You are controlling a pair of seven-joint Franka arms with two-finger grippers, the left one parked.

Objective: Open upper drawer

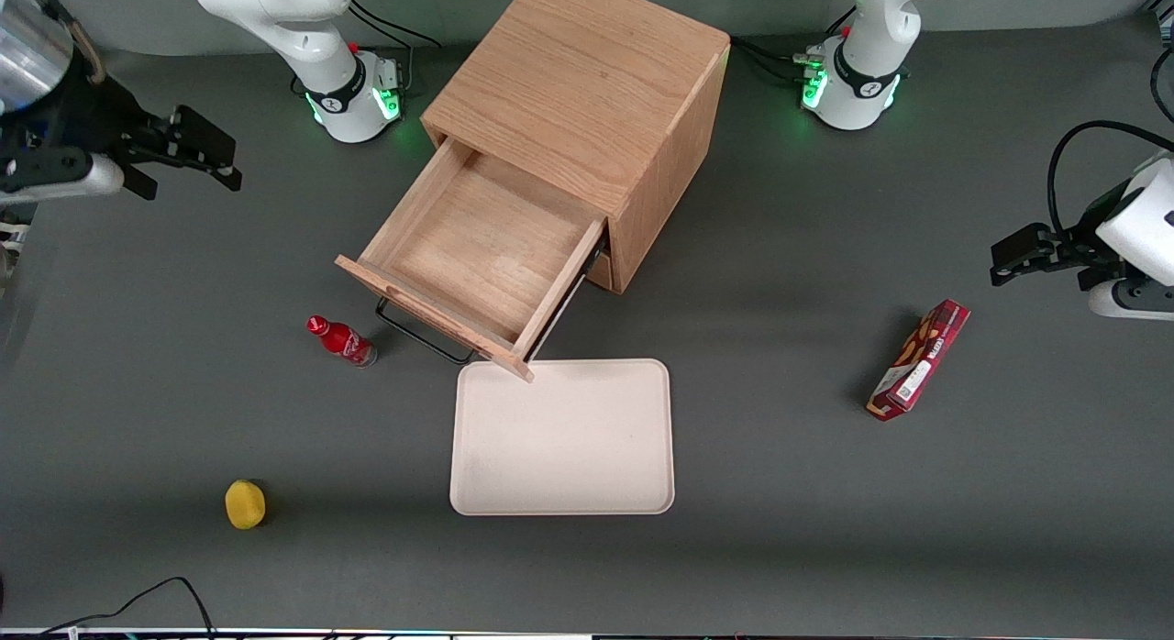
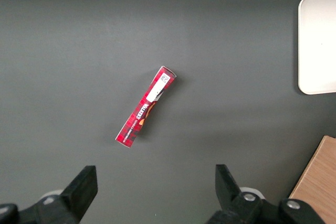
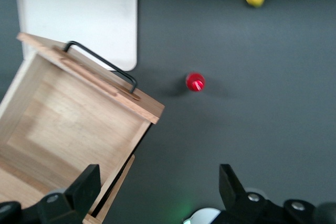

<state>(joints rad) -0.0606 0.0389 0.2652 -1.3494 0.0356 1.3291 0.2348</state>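
The upper drawer (image 1: pixel 477 255) of the oak cabinet (image 1: pixel 587 99) stands pulled well out at mid-table, its black bar handle (image 1: pixel 422 333) overhanging the cream tray (image 1: pixel 562 438). The right gripper (image 1: pixel 188 154) hangs high toward the working arm's end of the table, fingers spread and holding nothing, well apart from the handle. The opening looks done; a clean retreat should avoid the small red bottle (image 1: pixel 341 340). Drawer and tray each hold 0 items.

The working arm (image 1: pixel 303 44) is smooth and white with black cables and a green light at its base. Its gripper (image 1: pixel 188 154), well apart from the cabinet (image 1: pixel 587 99), is black.
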